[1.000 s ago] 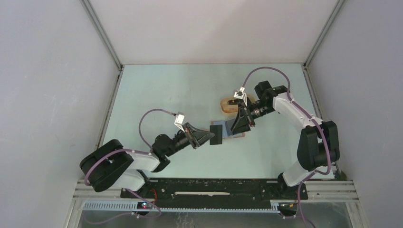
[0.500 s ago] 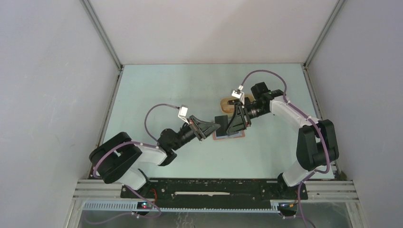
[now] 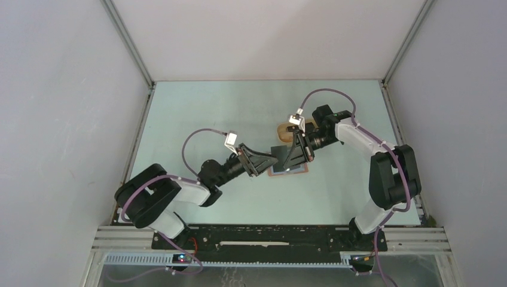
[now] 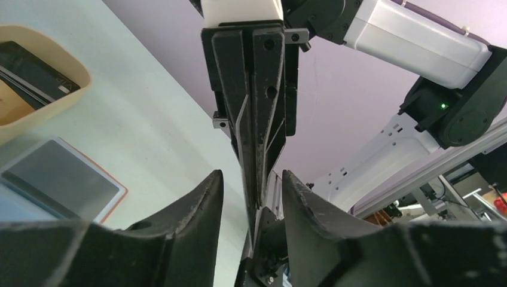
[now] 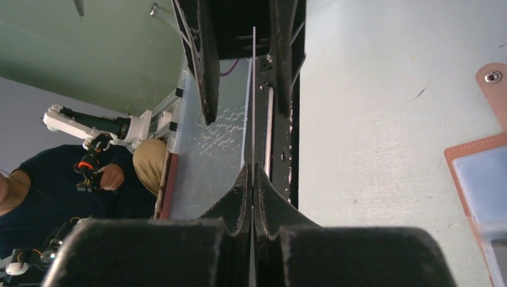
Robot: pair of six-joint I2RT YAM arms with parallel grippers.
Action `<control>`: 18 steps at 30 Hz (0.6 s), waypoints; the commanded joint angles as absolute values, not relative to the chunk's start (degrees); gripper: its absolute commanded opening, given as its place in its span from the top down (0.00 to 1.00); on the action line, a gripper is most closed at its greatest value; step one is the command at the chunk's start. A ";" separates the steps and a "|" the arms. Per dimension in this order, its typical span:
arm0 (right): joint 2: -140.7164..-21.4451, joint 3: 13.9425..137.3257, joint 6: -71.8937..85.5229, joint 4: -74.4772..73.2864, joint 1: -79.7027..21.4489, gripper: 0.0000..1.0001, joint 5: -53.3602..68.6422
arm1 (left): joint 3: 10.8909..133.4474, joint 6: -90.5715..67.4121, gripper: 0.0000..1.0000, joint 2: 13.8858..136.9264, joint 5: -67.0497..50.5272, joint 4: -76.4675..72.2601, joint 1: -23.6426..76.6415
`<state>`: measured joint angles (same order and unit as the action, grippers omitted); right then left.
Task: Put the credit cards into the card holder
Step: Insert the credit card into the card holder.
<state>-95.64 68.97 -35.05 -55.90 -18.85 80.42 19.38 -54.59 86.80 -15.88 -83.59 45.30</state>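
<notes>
The right gripper (image 5: 253, 173) has its two fingers pressed together on a thin dark rectangular credit card (image 3: 278, 152), which is held roughly flat in the air and runs straight out from the fingertips. The left gripper (image 4: 251, 188) faces it from the opposite side. Its fingers stand apart, one on each side of the same credit card, and in the left wrist view a gap shows between each finger and the card edge. Below both grippers, on the pale green table (image 3: 227, 113), lies the open reddish-brown leather-like card holder (image 4: 60, 182) with its bluish-grey inner pocket facing up. In the right wrist view its small strap tab (image 5: 491, 89) with a metal snap lies to the right side of the right fingers. Just beyond the right gripper, near the holder, sits a beige oval tray (image 4: 70, 89), and some dark flat cards (image 4: 36, 72) rest inside it against its wall.
</notes>
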 commanded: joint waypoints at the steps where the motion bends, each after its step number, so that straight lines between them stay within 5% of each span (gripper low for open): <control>1: -96.27 72.89 -44.67 -63.66 -19.58 1.00 78.63 | 22.01 -56.28 0.50 85.55 -27.47 -86.15 40.79; 9: -97.63 74.13 -47.78 -66.91 -20.81 1.00 76.65 | 24.89 -57.89 0.46 85.49 -37.39 -82.96 38.31; 18: -98.10 74.72 -48.76 -67.76 -21.10 1.00 74.81 | 29.62 -50.76 0.81 82.18 -37.36 -63.42 38.20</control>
<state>-98.37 72.62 -46.83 -66.81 -20.88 75.48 25.93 -54.85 85.03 -35.35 -70.61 38.41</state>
